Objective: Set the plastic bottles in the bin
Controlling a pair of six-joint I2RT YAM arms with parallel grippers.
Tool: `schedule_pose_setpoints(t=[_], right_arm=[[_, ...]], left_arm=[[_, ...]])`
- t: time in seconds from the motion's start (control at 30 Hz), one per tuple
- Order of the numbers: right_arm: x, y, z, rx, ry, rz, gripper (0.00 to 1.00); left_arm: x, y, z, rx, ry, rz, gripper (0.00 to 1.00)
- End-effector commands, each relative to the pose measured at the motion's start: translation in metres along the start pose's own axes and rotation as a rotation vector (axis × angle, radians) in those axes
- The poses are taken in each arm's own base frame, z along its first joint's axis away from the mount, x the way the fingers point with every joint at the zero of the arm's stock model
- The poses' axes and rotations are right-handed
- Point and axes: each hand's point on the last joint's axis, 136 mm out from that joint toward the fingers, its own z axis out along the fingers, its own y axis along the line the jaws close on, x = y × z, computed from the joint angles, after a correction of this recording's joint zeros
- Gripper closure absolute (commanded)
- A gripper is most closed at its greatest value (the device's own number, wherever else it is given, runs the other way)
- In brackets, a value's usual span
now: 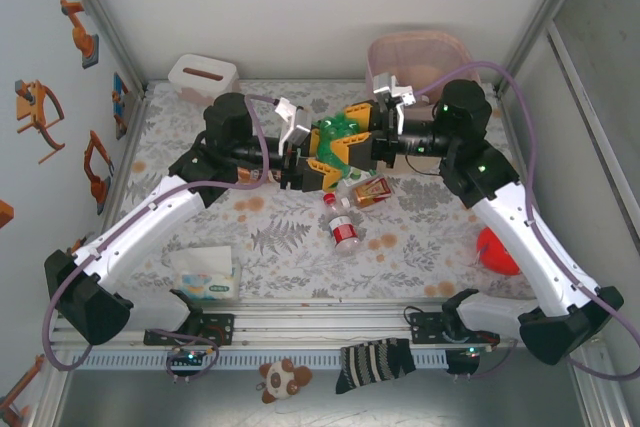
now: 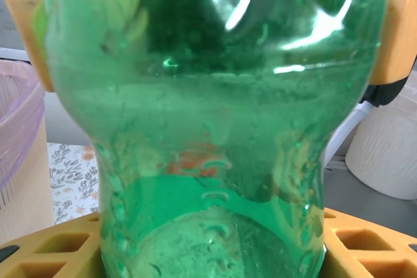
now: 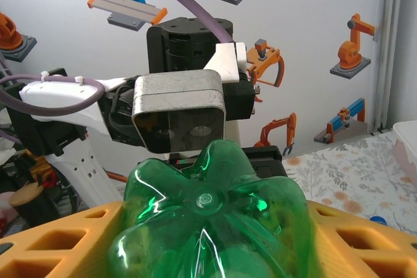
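Left fingers (image 2: pixel 19 11) are pinching the green bottle (image 1: pixel 335 135) by its sides. Orange is showing at both upper corners of the left wrist view, with the bottle's body bulging between. Right fingers (image 3: pixel 71 239) are lying along both sides of the same bottle's base at the bottom of the right wrist view. Whether they are pressing it or only flanking it cannot be told.

In the top view the two pairs of fingers are meeting tip to tip at mid-frame, and that one bottle is hanging between them above the table (image 1: pixel 300 257). Two more bottles are lying on the table just below, near each other: a red-labelled one (image 1: pixel 344 232) and an orange-labelled one (image 1: pixel 373 190).

One bin (image 1: pixel 440 42) is standing in the upper right corner, just above the right fingers. One tissue box (image 1: pixel 203 75) is sitting at the upper left and one tissue pack (image 1: pixel 207 277) at the lower left. Bare table is lying open across the lower middle. Walls (image 1: pixel 300 7) are closing in the left, back and right edges.
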Motion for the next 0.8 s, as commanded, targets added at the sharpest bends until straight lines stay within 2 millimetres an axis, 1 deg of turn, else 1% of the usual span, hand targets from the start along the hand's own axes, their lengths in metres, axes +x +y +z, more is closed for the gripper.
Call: schedule_pose_setpoints(t=[0.0,0.17,0.23,0.33,0.43,0.5,0.77], right_arm=[[-0.013,0.008,-0.001,-0.005,-0.019,-0.05,0.45],[-0.015,0.008,-0.003,0.013,-0.026,-0.057,0.48],[-0.016,0.006,-0.004,0.033,-0.031,-0.059,0.48],[-0.02,0.001,-0.007,0.084,-0.042,-0.068,0.48],[-0.024,-0.007,-0.012,0.16,-0.055,-0.085,0.48],[-0.027,-0.013,-0.017,0.222,-0.061,-0.097,0.48],[-0.04,-0.056,-0.042,0.534,-0.047,-0.141,0.48]], left_arm=[[-0.011,-0.013,-0.004,0.031,-0.027,0.035,0.45],[-0.011,-0.013,-0.006,0.012,-0.029,0.037,0.37],[-0.01,-0.012,-0.006,-0.002,-0.029,0.036,0.3],[-0.011,-0.012,-0.009,-0.02,-0.033,0.046,0.26],[-0.011,-0.012,-0.012,-0.046,-0.029,0.056,0.23],[-0.01,-0.012,-0.014,-0.066,-0.024,0.064,0.22],[-0.006,-0.008,-0.021,-0.125,-0.015,0.072,0.22]])
